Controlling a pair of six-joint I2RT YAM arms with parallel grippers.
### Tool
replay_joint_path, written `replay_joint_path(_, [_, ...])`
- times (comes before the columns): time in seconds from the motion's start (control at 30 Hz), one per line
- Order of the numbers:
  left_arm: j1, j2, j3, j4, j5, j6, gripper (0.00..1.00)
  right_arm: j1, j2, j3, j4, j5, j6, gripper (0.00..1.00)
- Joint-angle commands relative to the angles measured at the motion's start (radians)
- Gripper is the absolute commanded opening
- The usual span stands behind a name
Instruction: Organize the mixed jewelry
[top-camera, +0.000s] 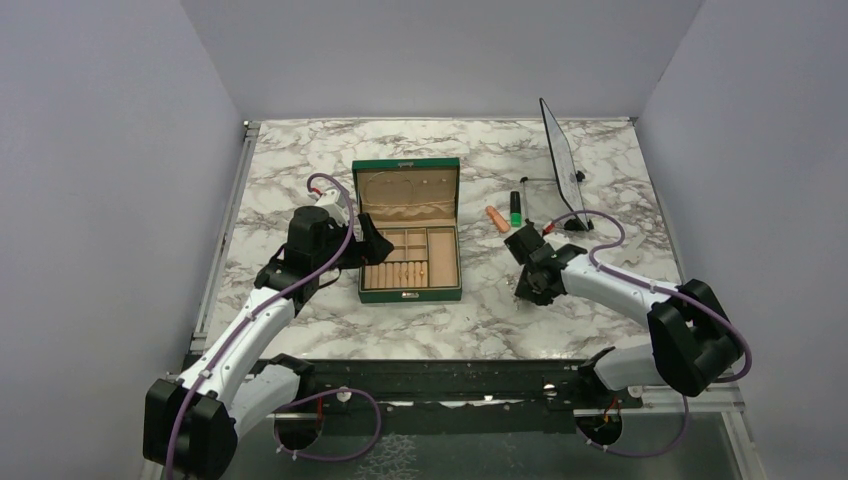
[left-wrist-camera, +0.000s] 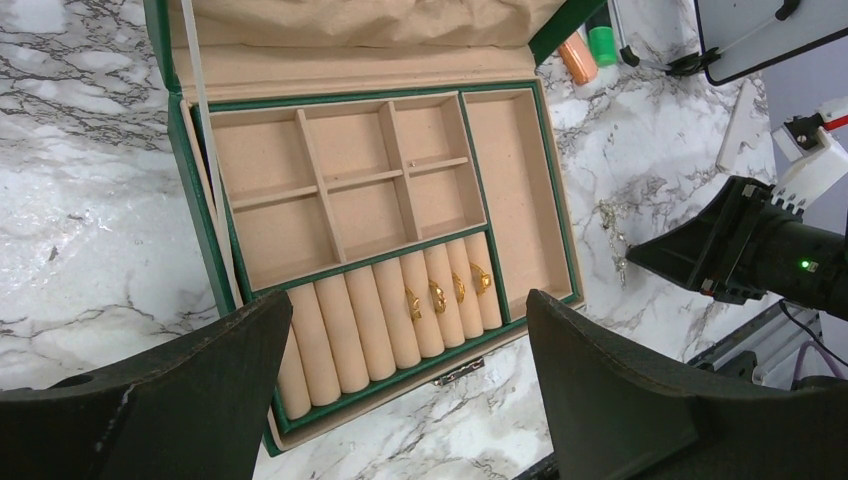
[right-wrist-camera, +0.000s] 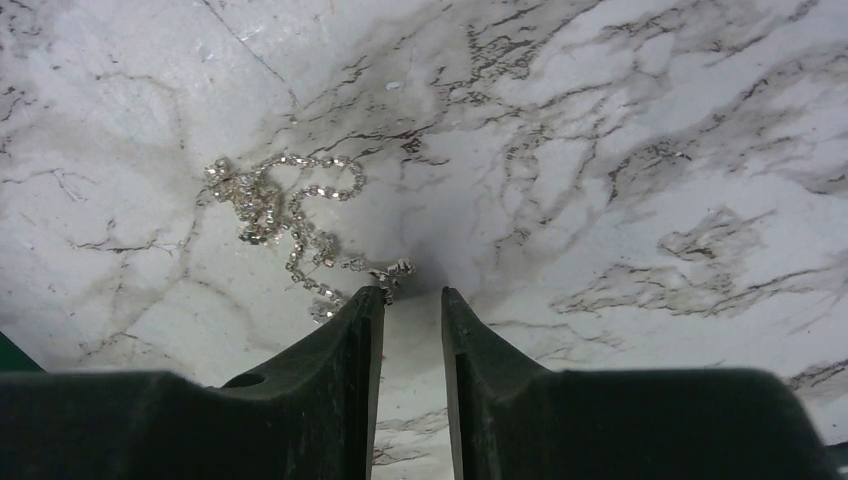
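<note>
On the marbled bench (top-camera: 480, 322), the green box (top-camera: 410, 294) lies with its lid thrown back. Just left of the box hovers the left hand (top-camera: 374, 246), its fingers spread wide and empty. Right of the box, the right hand (right-wrist-camera: 411, 292) is down near the bench, its fingers a narrow gap apart with nothing between them. The silvery chain (right-wrist-camera: 258, 215) lies bunched there, one end at a fingertip. Four gold rings (left-wrist-camera: 437, 295) sit in the box's front rolls.
</note>
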Motion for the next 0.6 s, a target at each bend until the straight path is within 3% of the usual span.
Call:
replay_joint_path(0.0, [0.006, 0.004, -0.013, 0.013, 0.011, -0.004, 0.88, -0.004, -0.006, 0.029, -0.075, 0.06, 0.03, 0.31])
replay_joint_path(0.27, [0.006, 0.005, -0.015, 0.013, 0.013, -0.006, 0.88, -0.005, -0.09, -0.004, -0.123, 0.053, 0.04, 0.3])
replay_joint_path(0.57, [0.006, 0.005, -0.015, 0.012, 0.01, -0.011, 0.88, -0.007, -0.101, 0.029, -0.031, 0.04, -0.024, 0.33])
